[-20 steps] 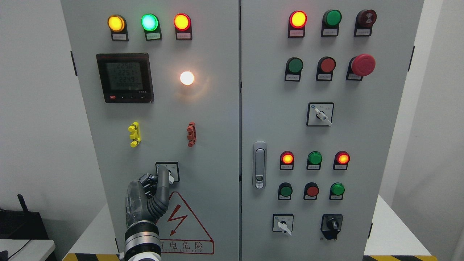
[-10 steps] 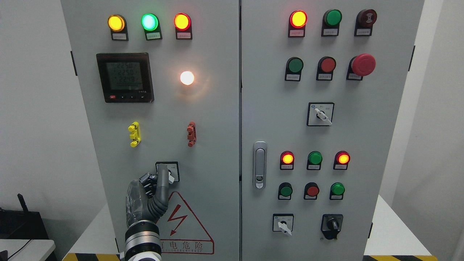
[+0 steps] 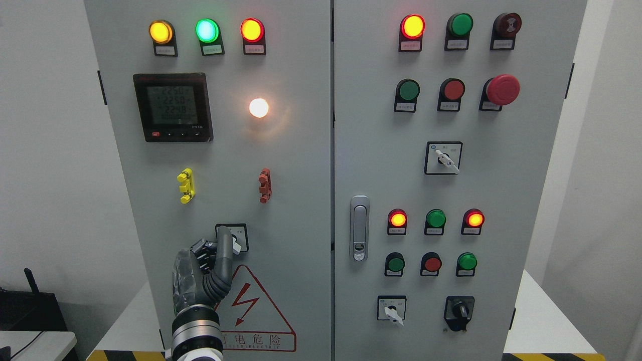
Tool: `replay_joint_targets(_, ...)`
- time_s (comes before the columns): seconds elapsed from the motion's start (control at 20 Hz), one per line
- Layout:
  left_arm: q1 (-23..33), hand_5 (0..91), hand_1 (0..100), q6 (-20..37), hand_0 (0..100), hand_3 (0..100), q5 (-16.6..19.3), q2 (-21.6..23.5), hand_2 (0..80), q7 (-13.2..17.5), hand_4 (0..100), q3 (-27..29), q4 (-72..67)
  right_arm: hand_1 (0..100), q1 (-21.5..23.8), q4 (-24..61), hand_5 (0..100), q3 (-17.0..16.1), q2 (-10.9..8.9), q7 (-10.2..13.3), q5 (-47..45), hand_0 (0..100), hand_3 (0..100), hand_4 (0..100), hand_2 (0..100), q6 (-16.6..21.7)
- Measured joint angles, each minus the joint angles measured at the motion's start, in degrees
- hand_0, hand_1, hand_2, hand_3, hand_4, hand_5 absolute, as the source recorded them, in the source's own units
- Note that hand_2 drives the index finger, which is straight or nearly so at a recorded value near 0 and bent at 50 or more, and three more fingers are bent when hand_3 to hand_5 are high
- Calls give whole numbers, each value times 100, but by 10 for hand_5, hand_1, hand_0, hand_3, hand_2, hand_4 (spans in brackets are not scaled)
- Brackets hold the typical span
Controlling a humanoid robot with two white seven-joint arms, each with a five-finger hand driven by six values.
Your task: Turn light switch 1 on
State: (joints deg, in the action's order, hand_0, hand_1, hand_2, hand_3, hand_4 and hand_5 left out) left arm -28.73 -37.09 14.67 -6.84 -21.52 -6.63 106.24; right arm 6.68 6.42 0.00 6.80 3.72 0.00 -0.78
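Observation:
A small rotary switch (image 3: 237, 239) in a black square frame sits low on the left cabinet door, above a red warning triangle. My left hand (image 3: 224, 240) comes up from the bottom edge. One grey finger lies over the left half of the switch, the other fingers are curled beside it, and the hand does not grip the knob. The knob's white pointer shows just right of the finger, pointing down-right. A round white lamp (image 3: 259, 108) higher on the same door is lit. The right hand is out of view.
The left door also bears a digital meter (image 3: 173, 107), three lit lamps along the top, and a yellow clip (image 3: 185, 185) and a red clip (image 3: 264, 185). The right door has a door handle (image 3: 359, 228), several buttons and lamps, a red mushroom button (image 3: 503, 89) and more rotary switches.
My left hand has barely shifted at the switch. The white lamp and the other lamps stay as they were.

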Motion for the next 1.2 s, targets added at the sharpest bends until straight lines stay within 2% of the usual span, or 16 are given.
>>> replay_joint_targets(1.2, 61, 858, 289, 28, 380, 982, 1, -15, 679, -3, 963, 9, 3, 389, 0, 0, 0, 0, 0, -5, 0, 120, 0, 0, 0, 0)
